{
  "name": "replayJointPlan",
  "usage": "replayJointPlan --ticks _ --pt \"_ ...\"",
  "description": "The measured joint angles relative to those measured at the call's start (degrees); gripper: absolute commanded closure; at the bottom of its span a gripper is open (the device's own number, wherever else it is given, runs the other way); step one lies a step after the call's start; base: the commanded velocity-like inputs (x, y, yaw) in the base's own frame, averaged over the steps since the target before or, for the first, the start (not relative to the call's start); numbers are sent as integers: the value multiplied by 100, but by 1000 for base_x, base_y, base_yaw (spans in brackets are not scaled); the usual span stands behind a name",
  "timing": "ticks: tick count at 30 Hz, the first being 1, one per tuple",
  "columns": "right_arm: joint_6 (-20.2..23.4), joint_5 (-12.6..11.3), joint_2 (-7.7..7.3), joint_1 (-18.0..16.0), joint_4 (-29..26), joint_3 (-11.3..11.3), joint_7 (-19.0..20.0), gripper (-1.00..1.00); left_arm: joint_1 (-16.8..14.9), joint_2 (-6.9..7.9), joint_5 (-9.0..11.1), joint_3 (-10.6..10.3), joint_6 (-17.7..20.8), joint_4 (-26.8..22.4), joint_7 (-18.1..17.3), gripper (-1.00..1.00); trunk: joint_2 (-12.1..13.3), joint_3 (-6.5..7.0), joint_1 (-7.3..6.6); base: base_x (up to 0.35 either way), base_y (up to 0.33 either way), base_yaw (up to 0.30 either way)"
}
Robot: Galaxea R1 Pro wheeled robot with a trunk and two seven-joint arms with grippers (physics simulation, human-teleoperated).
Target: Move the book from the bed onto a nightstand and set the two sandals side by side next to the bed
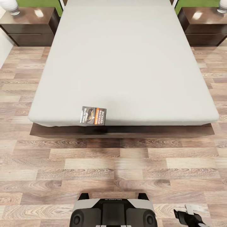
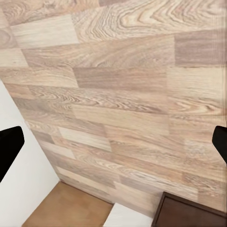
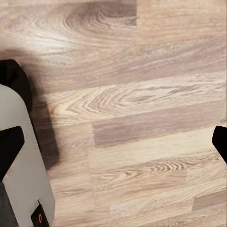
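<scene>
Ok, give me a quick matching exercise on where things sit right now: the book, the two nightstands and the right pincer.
Things:
1. small dark paperback book with an orange band
2. dark brown glossy nightstand carrying a white lamp base
3. second dark brown glossy nightstand
4. right pincer

Places in the head view:
A. far right corner, beside the bed's head
B. low over the wood-plank floor, near right
C. near edge of the light-grey mattress
D. far left corner, beside the bed's head

Pairs: 1-C, 2-D, 3-A, 4-B
</scene>
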Motion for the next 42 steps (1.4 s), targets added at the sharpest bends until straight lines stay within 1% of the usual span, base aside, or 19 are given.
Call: replayJointPlan --ticks 6,11,18,25,30,42 --pt "7 -7 -16 -150 -33 1 234 -100 -2 -156 -20 -14 5 -2 -3 -100 0 0 0 -68 0 0" --pt "13 -6 -38 -293 -52 2 301 -100 -7 -228 -26 -22 5 -3 1 -100 0 0 -1 -23 0 0" --pt "18 -11 -60 -463 -144 3 296 -100 -8 -248 -28 -25 0 -4 3 -100 0 0 -1 -8 0 0" --pt "23 -18 -175 -597 -235 -11 275 -100 -9 -253 -28 -30 -2 -4 3 -100 0 0 -1 -2 0 0" --pt "23 -19 -215 -634 -259 -14 268 -100 -9 -254 -26 -27 -2 -4 4 -100 0 0 -1 0 0 0" --pt "11 -20 -230 -672 -272 -14 255 -100 -14 -255 -26 -27 5 1 26 -100 0 0 -1 0 0 0"
